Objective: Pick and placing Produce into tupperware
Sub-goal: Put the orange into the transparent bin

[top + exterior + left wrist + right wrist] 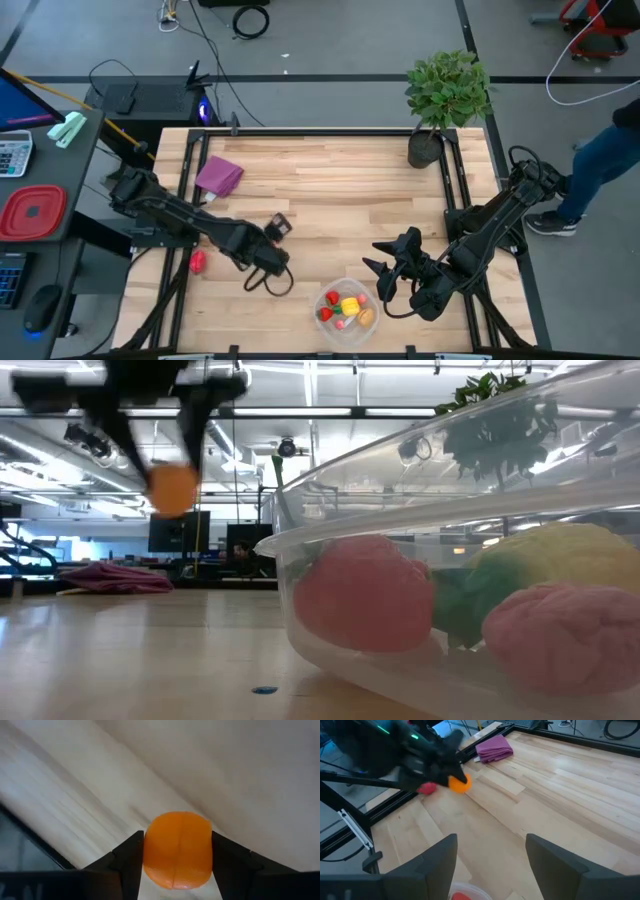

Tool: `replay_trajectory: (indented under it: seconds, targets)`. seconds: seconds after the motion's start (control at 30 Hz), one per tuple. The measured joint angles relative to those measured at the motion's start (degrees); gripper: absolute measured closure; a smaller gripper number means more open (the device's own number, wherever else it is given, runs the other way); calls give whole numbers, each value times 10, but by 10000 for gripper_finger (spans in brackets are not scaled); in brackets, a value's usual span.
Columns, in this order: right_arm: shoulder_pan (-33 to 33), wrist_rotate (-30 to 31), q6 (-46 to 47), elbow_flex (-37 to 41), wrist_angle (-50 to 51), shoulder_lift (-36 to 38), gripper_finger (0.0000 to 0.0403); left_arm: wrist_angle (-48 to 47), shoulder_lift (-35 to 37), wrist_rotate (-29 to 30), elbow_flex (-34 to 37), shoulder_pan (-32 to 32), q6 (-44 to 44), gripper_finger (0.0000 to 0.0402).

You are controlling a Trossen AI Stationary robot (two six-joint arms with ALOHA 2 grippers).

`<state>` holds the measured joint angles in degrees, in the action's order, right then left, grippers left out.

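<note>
My left gripper (268, 260) hangs over the near middle of the table, shut on an orange produce piece (177, 849), which the low view shows well above the wood (173, 488). The round clear tupperware (347, 312) sits at the near edge, to the right of that gripper, holding red, yellow, pink and tan pieces. My right gripper (385, 272) is open, just right of and above the tub, touching nothing. A red produce piece (198, 262) lies on the table to the left. My left gripper pinches the orange piece (150, 851) by its two opposite sides, one finger (131, 857) on each. The fingers come from above, pointing down. The piece is lifted clear of the table and sticks out beyond the fingertips (173, 500).
A purple folded cloth (220, 176) lies at the far left of the table, a potted plant (445, 100) at the far right corner. A red lidded container (32, 212) sits on the side desk. A person's legs (600, 160) stand to the right.
</note>
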<state>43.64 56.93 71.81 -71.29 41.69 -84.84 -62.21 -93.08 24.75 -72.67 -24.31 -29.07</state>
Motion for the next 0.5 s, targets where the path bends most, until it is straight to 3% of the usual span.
replay_trajectory:
  seconds: [0.2, 0.4, 0.5]
  targets:
    - [0, 0, 0, 0, 0, 0, 157, 138, 0, -5, -85, -39, -26, 203]
    - [0, 0, 0, 0, 0, 0, 157, 268, -4, -121, -95, -49, -11, 190]
    - [0, 2, 0, 0, 0, 0, 157, 323, -26, -149, -95, -54, 2, 197]
